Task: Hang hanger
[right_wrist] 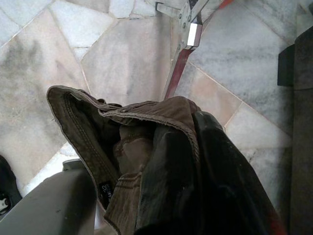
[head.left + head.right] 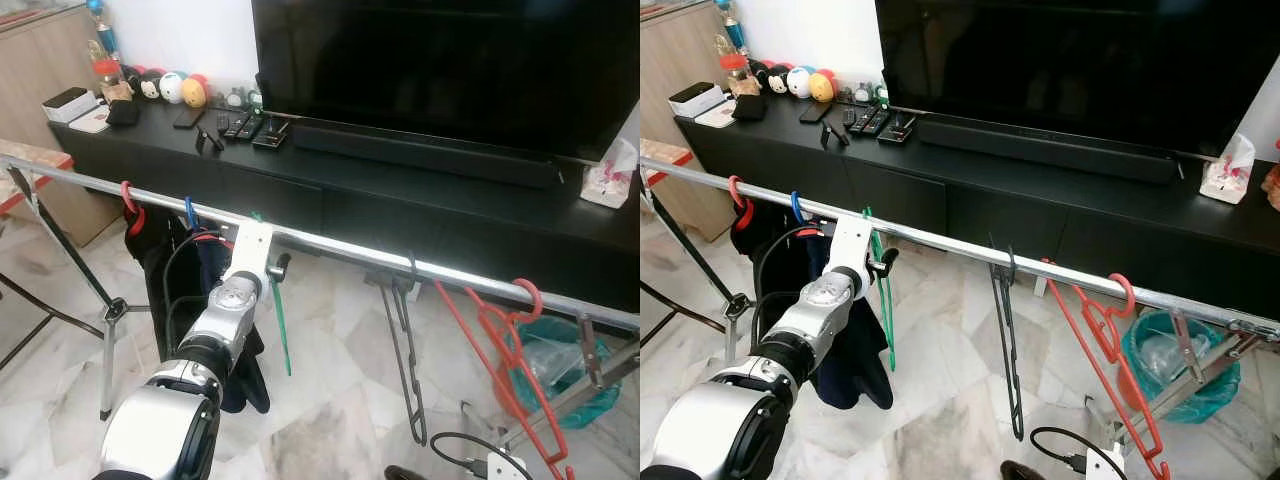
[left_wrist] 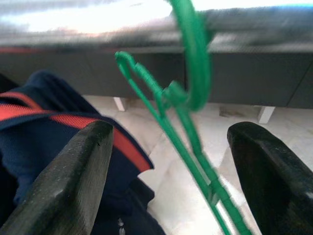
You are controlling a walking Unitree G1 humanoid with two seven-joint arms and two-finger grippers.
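A green hanger (image 3: 190, 122) hangs by its hook over the silver rail (image 2: 340, 247); its thin body drops below the rail (image 2: 283, 330). My left gripper (image 3: 171, 161) is raised to the rail and stands open, with one black finger (image 3: 73, 176) on each side of the hanger's neck and neither touching it. My right arm's white wrist (image 2: 495, 466) is low near the floor. A brown garment (image 1: 137, 147) lies bunched close before the right wrist camera, above the marble floor.
On the rail also hang a red hook (image 2: 130, 205) and a blue hook (image 2: 189, 210) with dark clothes (image 2: 170, 270), a dark wire hanger (image 2: 405, 340) and a red hanger (image 2: 505, 350). Behind stand a black TV console (image 2: 400, 190) and a teal bin (image 2: 560, 370).
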